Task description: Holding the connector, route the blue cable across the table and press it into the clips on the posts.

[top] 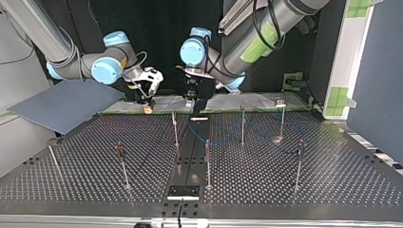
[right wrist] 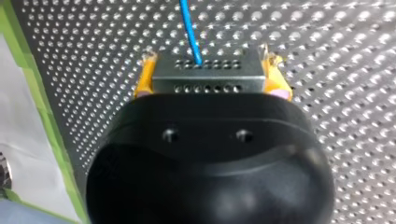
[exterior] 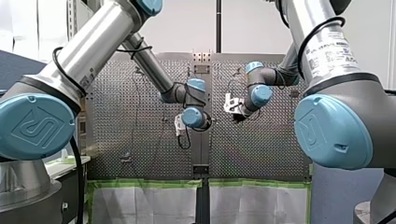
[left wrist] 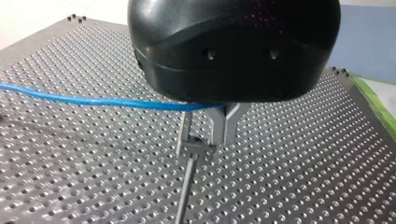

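Mid-routing, connector (right wrist: 208,79) clamped in right hand (right wrist: 209,60). Next: bring blue cable (left wrist: 93,101) down over post clip (left wrist: 198,145), press in. State of left hand (left wrist: 208,133): cannot tell.

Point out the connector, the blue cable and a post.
connector (right wrist: 210,74), right wrist view, its metal face.
blue cable (left wrist: 93,101), left wrist view, its straight middle stretch.
post (left wrist: 186,186), left wrist view, its shaft.
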You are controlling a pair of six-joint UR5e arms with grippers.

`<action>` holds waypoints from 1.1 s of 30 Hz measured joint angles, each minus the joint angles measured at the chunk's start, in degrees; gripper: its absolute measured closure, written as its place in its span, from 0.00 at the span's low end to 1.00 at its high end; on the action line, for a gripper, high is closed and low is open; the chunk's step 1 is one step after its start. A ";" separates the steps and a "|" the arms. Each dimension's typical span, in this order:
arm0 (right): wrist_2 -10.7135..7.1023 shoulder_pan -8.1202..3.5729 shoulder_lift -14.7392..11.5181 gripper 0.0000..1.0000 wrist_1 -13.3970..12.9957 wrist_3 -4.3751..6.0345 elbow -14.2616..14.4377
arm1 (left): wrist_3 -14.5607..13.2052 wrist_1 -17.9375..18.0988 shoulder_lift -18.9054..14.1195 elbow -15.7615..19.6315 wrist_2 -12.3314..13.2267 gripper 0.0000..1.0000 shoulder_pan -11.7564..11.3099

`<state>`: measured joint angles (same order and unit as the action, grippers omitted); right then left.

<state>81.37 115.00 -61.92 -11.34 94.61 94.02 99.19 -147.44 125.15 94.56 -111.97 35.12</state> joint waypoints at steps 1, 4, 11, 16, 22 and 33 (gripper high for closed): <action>-0.04 -0.07 0.33 1.00 -0.23 -0.01 0.00 | 0.01 0.02 0.39 -0.28 0.04 1.00 -0.10; -0.11 -0.34 1.06 1.00 -1.19 0.10 0.00 | 0.03 0.58 1.80 -1.05 0.35 1.00 -0.48; -0.23 -1.29 1.54 1.00 -3.09 0.62 -0.01 | 0.06 1.23 2.96 -2.37 1.69 1.00 -1.27; -0.92 -1.85 1.58 1.00 -5.04 1.36 -0.01 | 0.11 1.45 3.00 -2.77 2.94 1.00 -2.21; -2.03 -2.30 1.75 1.00 -6.88 2.01 -0.01 | 0.09 0.96 3.73 -4.16 4.29 1.00 -3.43; -2.65 -3.46 3.74 1.00 -8.94 2.42 -0.14 | -0.36 -1.10 6.99 -9.27 5.14 1.00 -5.65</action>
<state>78.72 111.54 -58.18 -20.28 97.03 93.88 98.83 -148.54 132.14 85.30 -106.82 29.47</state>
